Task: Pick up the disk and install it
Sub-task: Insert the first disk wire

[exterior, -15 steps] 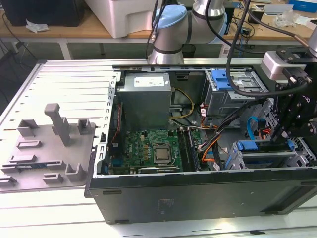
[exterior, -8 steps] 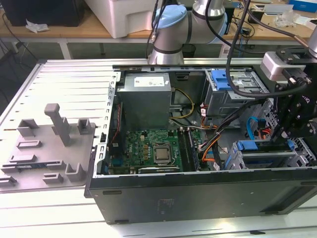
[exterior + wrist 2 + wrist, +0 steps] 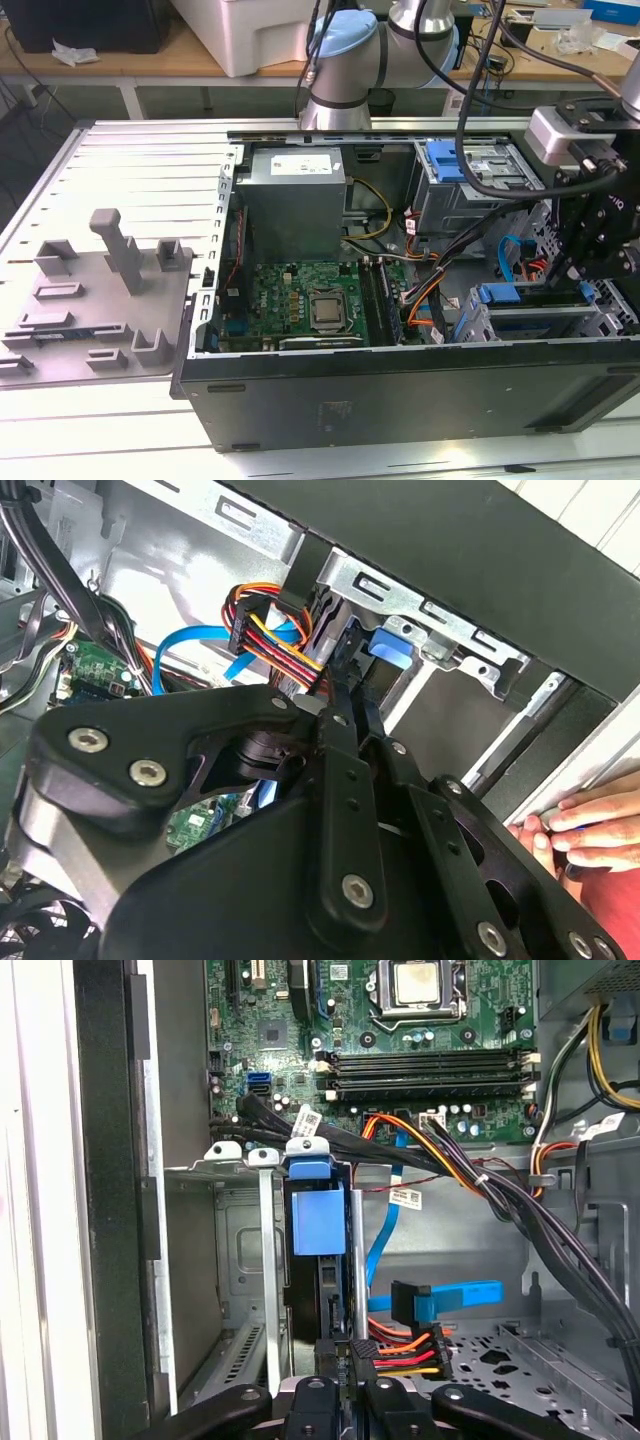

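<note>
Open computer case [image 3: 400, 400] flat on the desk [image 3: 110, 430], side panel off. At the exterior view's right, gripper [image 3: 578, 290] down inside, at the drive cage [image 3: 475, 325]. Fingers [image 3: 338, 750] drawn nearly together, clamped on the dark edge of the disk [image 3: 318, 1228]. Disk standing on edge in a cage slot, blue bracket showing between the metal walls. Just beside the fingers: power plug [image 3: 405, 1350] with red, yellow and black wires; blue data cable [image 3: 450, 1295] near. Motherboard [image 3: 300, 1020] beyond. At the case's outer edge in the second wrist view, a person's hand [image 3: 590, 825].
</note>
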You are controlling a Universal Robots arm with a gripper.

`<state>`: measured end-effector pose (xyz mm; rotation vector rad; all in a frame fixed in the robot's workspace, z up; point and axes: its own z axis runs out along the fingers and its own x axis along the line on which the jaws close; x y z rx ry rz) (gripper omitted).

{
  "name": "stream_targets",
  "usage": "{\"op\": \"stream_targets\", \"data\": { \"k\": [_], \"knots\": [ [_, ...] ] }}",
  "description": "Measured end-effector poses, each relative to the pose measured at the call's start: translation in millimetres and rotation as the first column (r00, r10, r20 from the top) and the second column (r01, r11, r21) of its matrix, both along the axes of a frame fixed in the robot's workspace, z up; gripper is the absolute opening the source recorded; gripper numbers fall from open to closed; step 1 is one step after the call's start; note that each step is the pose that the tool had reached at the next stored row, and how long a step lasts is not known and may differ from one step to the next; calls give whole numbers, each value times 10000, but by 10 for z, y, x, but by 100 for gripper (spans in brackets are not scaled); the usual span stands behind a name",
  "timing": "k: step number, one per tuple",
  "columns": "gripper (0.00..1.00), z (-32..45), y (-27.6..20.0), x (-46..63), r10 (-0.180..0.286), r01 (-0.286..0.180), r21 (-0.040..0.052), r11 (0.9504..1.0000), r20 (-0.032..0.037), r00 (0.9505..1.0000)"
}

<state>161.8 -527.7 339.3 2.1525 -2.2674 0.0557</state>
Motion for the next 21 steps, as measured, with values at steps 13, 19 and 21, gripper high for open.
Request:
{"op": "stream_targets", "data": {
  "k": [13, 19, 21],
  "knots": [
    [17, -39, 0, 0, 11, -11, 0, 10000, 1, 10000],
    [17, -40, 0, 0, 11, -11, 0, 10000, 0, 10000],
    [17, -40, 0, 0, 12, -12, 0, 10000, 0, 10000]
  ]
}}
